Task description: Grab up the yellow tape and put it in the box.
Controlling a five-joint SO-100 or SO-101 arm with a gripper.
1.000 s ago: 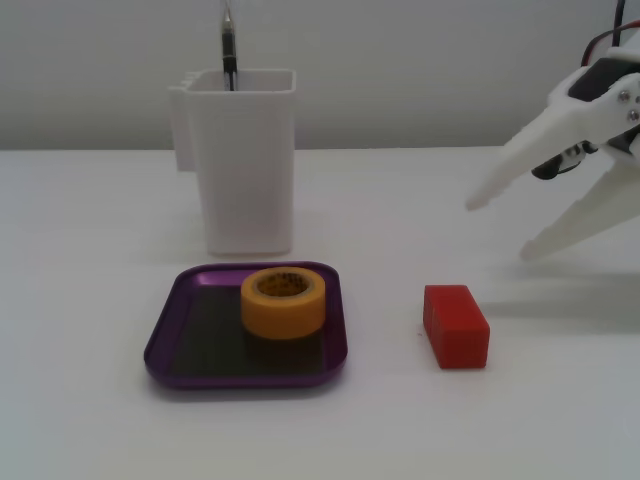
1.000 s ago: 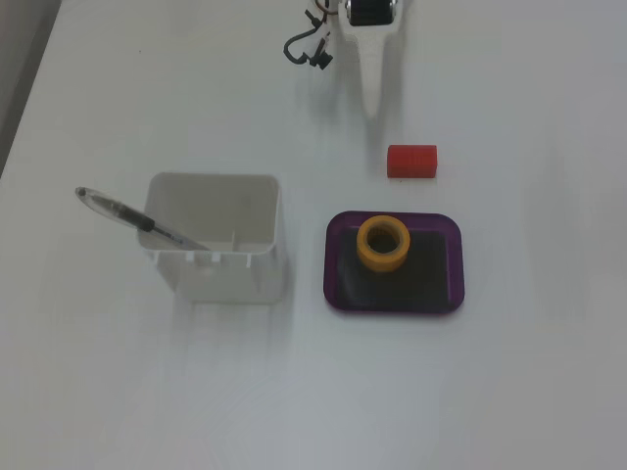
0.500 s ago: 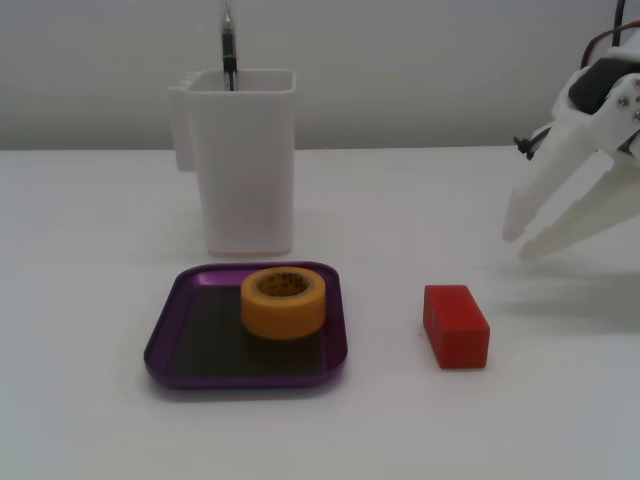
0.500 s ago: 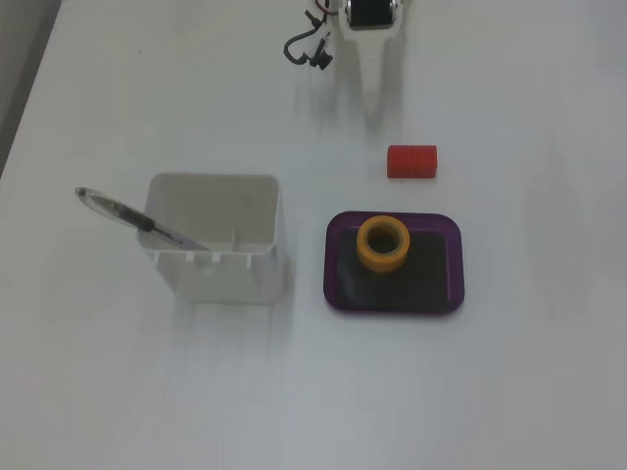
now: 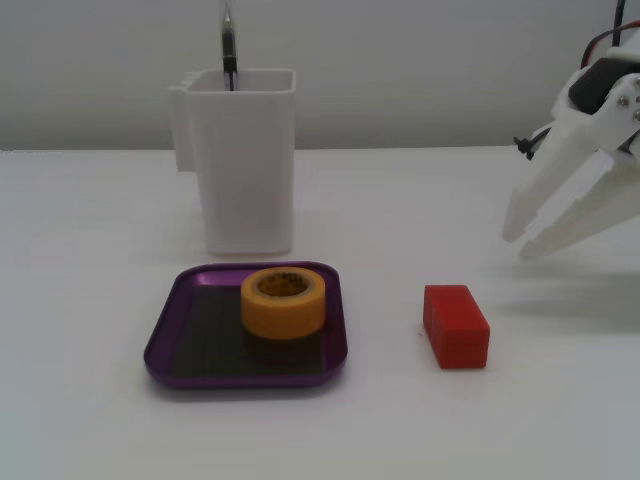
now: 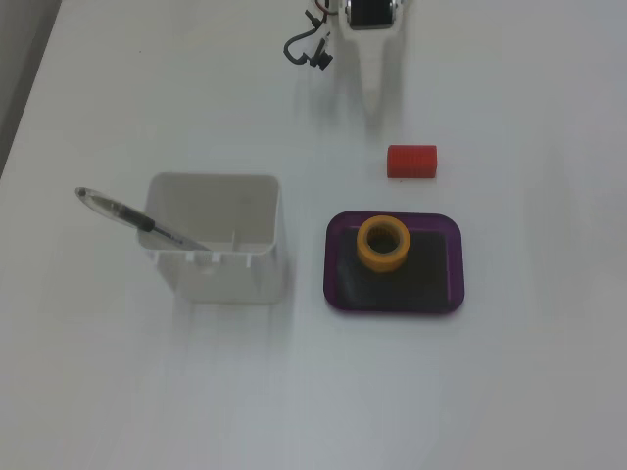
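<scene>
The yellow tape [image 5: 283,302] lies flat inside the box [image 5: 158,352], a shallow purple tray, toward its far right part. In the top-down fixed view the yellow tape [image 6: 383,243] sits in the upper middle of the box [image 6: 334,269]. My gripper [image 5: 520,243] hangs at the right edge of the front fixed view, above the table, well away from the tray and beyond the red block. Its white fingers point down to the left, drawn together, with nothing between them.
A red block [image 5: 456,326] lies on the table right of the tray; from above the red block [image 6: 411,162] is between the arm's base [image 6: 370,12] and the tray. A tall white container [image 5: 245,160] holding a pen [image 5: 229,45] stands behind the tray.
One second ago the fingers were partly open; they closed together by half a second ago and have stayed so. The tape, tray and block have not moved.
</scene>
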